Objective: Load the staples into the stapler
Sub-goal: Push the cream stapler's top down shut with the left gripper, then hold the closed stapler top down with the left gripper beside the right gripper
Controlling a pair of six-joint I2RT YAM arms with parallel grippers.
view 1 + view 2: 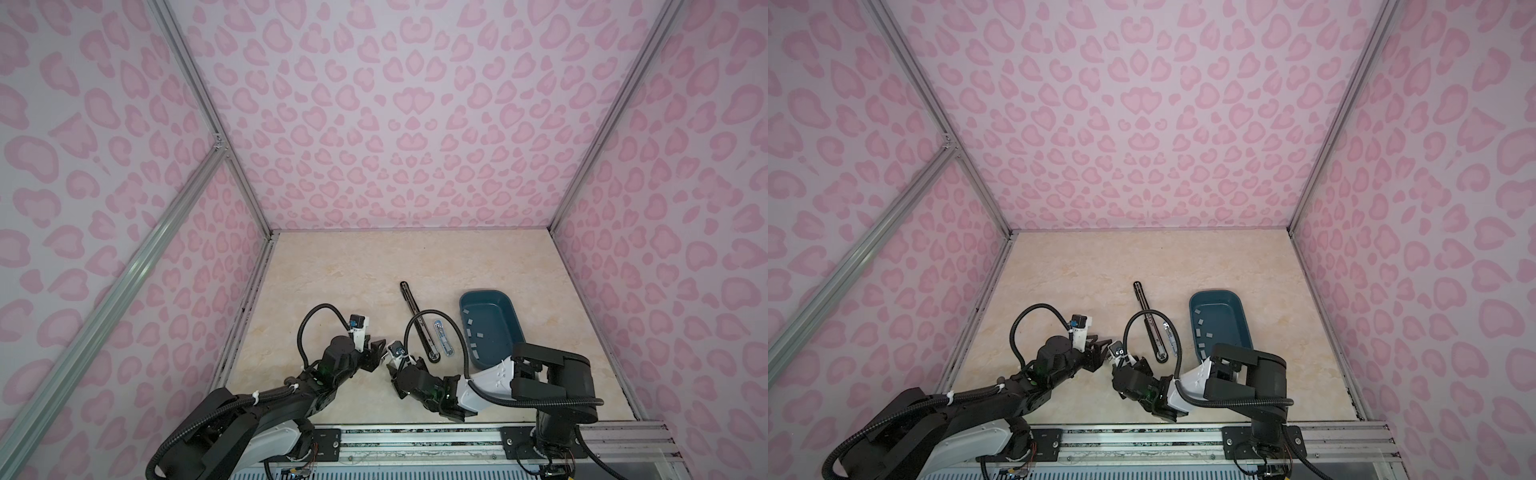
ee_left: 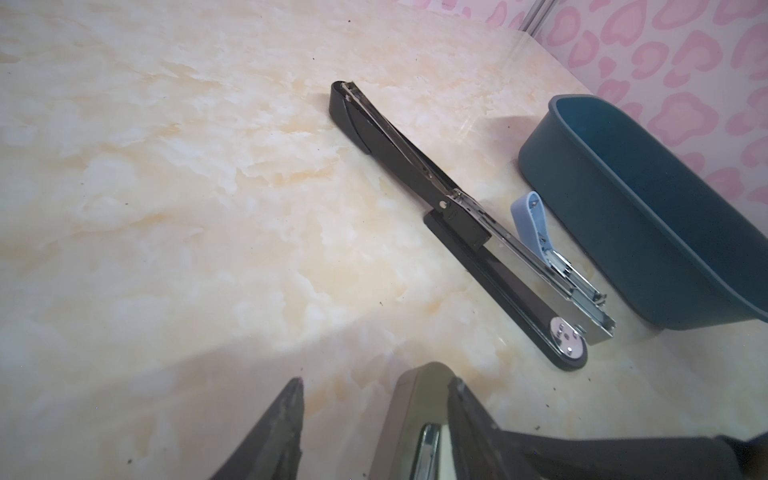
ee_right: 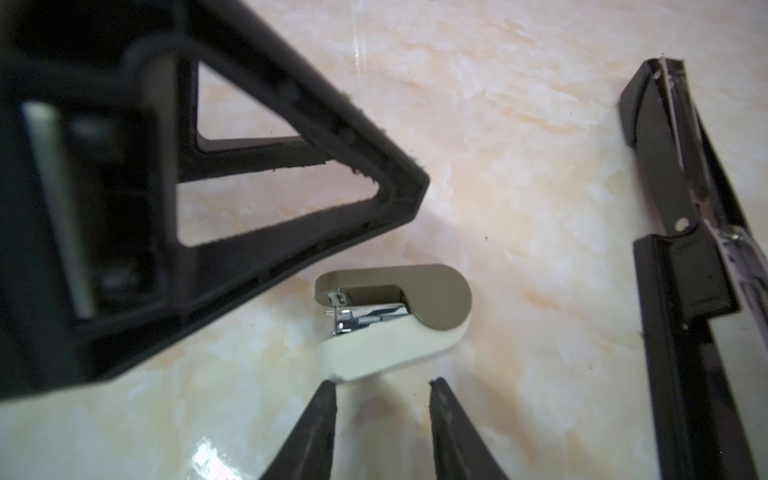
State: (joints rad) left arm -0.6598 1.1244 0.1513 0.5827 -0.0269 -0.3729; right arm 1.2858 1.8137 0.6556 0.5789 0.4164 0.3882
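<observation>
Left tool (image 2: 376,382) and right tool (image 3: 383,382) gape open, empty, either side of the small tan stapler (image 3: 395,316); closing off-centre could flick it away across the bench (image 3: 519,166).

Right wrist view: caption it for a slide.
Open right claw faces the small taupe-and-cream stapler lying on the marble table, long black stapler nearby.

Left of the long black stapler (image 1: 409,300) the tabletop (image 1: 332,270) lies open; on its right a blue stapler (image 1: 442,343) and teal bin (image 1: 494,311) crowd close.
</observation>
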